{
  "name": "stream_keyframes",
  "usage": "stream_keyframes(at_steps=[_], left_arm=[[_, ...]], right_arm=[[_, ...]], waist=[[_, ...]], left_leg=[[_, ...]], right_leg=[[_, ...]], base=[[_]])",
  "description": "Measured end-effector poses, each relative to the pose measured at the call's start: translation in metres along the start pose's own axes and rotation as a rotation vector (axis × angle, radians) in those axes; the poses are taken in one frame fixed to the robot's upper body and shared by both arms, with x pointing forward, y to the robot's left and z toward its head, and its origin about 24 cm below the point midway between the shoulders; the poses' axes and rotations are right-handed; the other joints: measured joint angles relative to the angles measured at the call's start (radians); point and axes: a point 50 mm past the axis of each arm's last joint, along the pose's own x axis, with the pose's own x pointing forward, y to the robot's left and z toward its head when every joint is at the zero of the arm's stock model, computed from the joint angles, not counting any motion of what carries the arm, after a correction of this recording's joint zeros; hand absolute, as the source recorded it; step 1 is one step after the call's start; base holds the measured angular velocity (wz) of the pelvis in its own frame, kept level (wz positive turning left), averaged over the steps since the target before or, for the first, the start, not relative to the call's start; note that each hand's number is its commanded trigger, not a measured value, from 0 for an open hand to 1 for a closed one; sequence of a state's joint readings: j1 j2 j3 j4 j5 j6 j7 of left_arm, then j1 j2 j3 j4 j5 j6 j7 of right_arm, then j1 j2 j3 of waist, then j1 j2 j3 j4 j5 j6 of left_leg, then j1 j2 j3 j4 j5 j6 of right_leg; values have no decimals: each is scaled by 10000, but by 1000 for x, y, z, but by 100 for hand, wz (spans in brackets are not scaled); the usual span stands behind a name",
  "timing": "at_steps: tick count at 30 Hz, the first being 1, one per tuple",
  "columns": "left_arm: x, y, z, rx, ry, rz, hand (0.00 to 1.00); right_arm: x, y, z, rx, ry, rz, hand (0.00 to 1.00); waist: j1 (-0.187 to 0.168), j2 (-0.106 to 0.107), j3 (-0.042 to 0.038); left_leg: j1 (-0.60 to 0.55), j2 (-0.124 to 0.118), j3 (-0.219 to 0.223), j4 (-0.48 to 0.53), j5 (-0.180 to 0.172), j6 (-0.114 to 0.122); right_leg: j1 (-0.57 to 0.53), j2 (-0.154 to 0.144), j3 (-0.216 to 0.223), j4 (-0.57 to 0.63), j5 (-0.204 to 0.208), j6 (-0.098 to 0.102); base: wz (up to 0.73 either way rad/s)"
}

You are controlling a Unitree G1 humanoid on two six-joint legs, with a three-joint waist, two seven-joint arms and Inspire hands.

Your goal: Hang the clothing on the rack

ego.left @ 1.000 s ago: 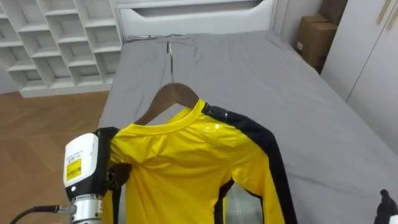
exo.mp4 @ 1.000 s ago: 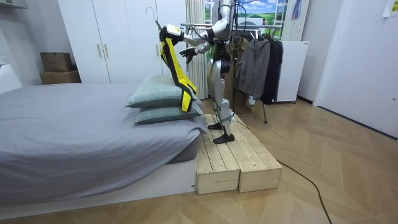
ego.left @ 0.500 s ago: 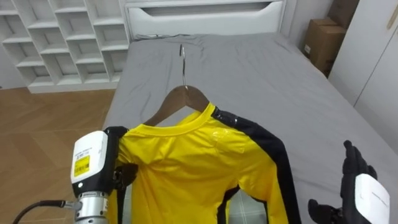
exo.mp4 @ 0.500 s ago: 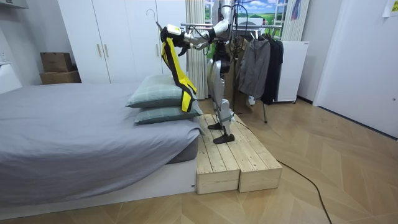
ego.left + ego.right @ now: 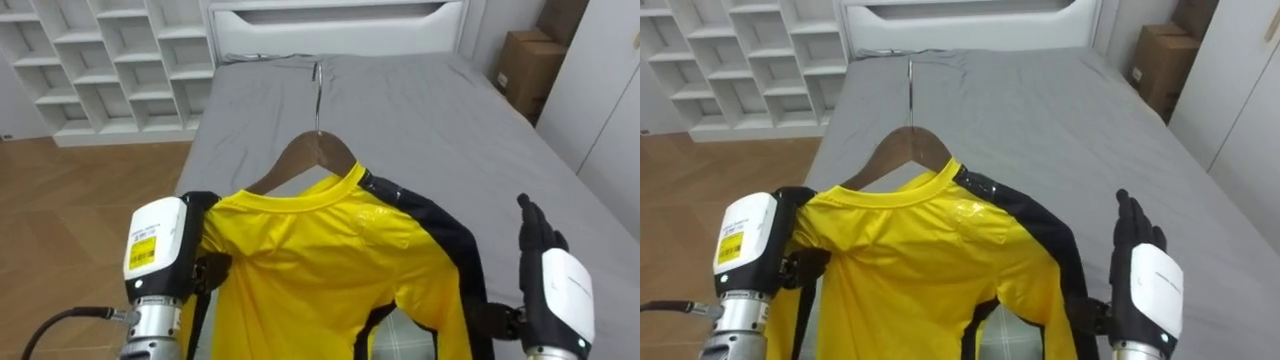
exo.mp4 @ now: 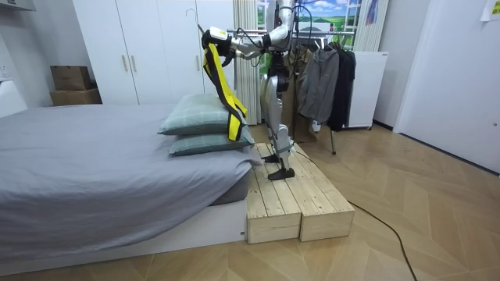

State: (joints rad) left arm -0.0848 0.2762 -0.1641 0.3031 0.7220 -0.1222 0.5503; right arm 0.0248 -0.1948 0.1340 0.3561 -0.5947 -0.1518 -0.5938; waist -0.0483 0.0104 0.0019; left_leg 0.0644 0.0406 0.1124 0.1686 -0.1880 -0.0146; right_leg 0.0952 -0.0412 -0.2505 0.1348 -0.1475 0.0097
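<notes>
1. The yellow shirt (image 5: 320,265) hangs on a wooden hanger (image 5: 318,152), held up over the grey bed (image 5: 430,110).
2. The left hand (image 5: 160,250) is at the shirt's shoulder and grips it.
3. The right hand (image 5: 553,288) is up just beside the shirt, fingers (image 5: 533,228) straight and pressed together.
4. The robot stands on a wooden platform (image 6: 301,203) by the bed.
</notes>
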Motion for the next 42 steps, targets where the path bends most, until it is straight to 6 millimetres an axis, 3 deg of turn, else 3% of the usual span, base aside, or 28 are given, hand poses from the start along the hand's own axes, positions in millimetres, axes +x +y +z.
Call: stream_keyframes(at_steps=[12, 25, 30, 42], left_arm=[[4, 9, 27, 68, -1146, 161, 100], [4, 9, 37, 377, -1605, 266, 100], [-1, 12, 39, 374, -1631, 295, 100], [-1, 7, 42, 473, -1323, -321, 100]], right_arm=[[9, -8, 27, 504, -1095, 231, 0], [10, -9, 28, 512, -1118, 244, 0], [11, -10, 28, 499, -1135, 193, 0], [13, -6, 31, 267, -1089, 534, 0]], waist=[[20, -7, 21], [17, -26, -6], [14, -5, -103], [17, -28, -97]], left_leg=[[-160, -9, -53, -2, -1, -1], [-206, -13, -79, 31, 0, -1], [-181, -13, -79, 33, 0, -1], [-208, -16, -89, 110, 1, 0]], right_leg=[[-117, -8, 41, -7, -14, 22], [-141, -16, 59, -3, -18, 29], [-134, -18, 70, 12, -18, 29], [-115, -35, 38, 62, -17, 28]], base=[[1], [1], [0], [0]])
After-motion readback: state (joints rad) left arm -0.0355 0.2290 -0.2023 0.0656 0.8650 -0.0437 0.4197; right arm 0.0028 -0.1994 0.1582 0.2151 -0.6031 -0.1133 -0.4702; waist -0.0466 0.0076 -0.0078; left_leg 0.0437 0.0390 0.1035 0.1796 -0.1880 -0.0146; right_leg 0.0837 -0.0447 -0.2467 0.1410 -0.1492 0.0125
